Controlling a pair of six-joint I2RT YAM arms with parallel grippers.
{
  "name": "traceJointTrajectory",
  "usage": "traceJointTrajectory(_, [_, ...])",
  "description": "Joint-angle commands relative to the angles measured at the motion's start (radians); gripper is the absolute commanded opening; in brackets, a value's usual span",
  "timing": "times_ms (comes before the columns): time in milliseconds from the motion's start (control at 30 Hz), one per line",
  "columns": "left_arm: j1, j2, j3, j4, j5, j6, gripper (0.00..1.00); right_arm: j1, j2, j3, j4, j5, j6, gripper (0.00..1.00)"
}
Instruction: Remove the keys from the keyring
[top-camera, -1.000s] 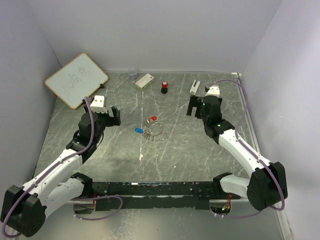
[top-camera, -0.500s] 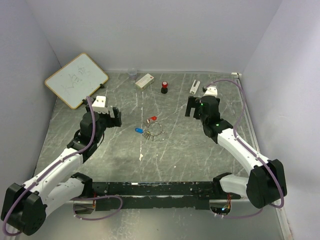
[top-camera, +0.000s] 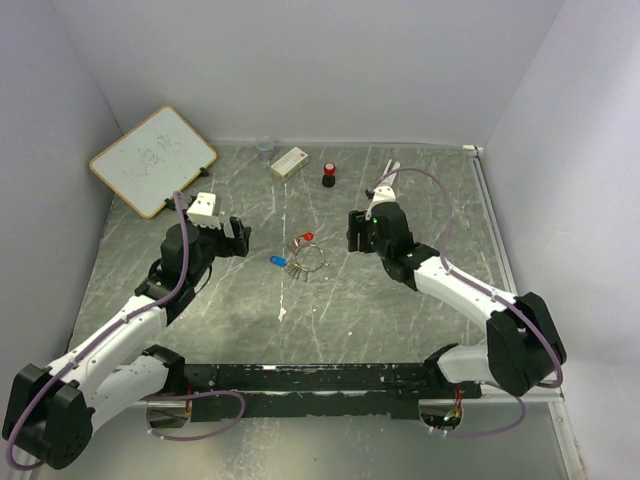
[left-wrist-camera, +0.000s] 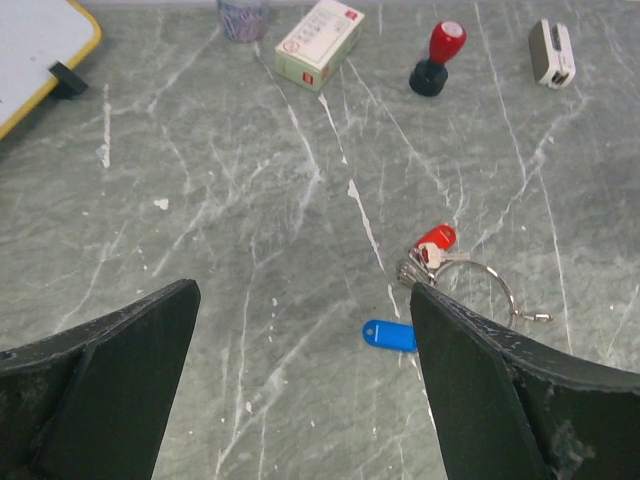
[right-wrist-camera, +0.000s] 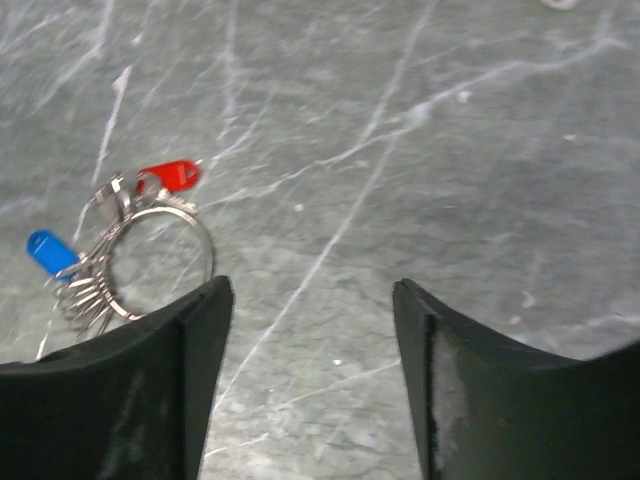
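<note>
- The thin silvery wire keyring (top-camera: 312, 258) lies flat on the arms' side of the small black red-topped stamp (top-camera: 328, 175).
- Its red-headed key (top-camera: 306, 237) points toward that stamp; the blue-headed key (top-camera: 276, 261) and plain silvery keys (top-camera: 293, 268) fan away.
- Your left gripper (left-wrist-camera: 303, 300) and right gripper (right-wrist-camera: 312, 300) both gape, empty.
- You'll likely find it light, stiff, slippery: pin the wire with one claw, pinch a plastic head with the other.

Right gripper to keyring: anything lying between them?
Nothing: only bare table between the right gripper and the keyring, clearest in the right wrist view.
</note>
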Motion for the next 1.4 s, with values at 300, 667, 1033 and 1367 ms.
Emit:
traceJointTrajectory(300, [-0.003, 0.044, -0.042, 0.023, -0.004, -0.038, 0.98, 0.090, 0.269, 0.109, 0.126, -0.152, 0.018, 0.40])
traceJointTrajectory(667, [-0.002, 0.015, -0.066, -0.006, -0.098, -0.070, 0.98, 0.121, 0.495, 0.343, 0.111, -0.151, -0.026, 0.26])
traceJointTrajectory(1033, [-0.003, 0.052, -0.053, 0.009, -0.055, -0.067, 0.98, 0.126, 0.629, 0.461, 0.087, -0.211, -0.029, 0.32])
traceJointTrajectory(1367, [-0.003, 0.063, -0.062, 0.033, -0.045, -0.081, 0.98, 0.138, 0.670, 0.474, 0.076, -0.236, -0.043, 0.35])
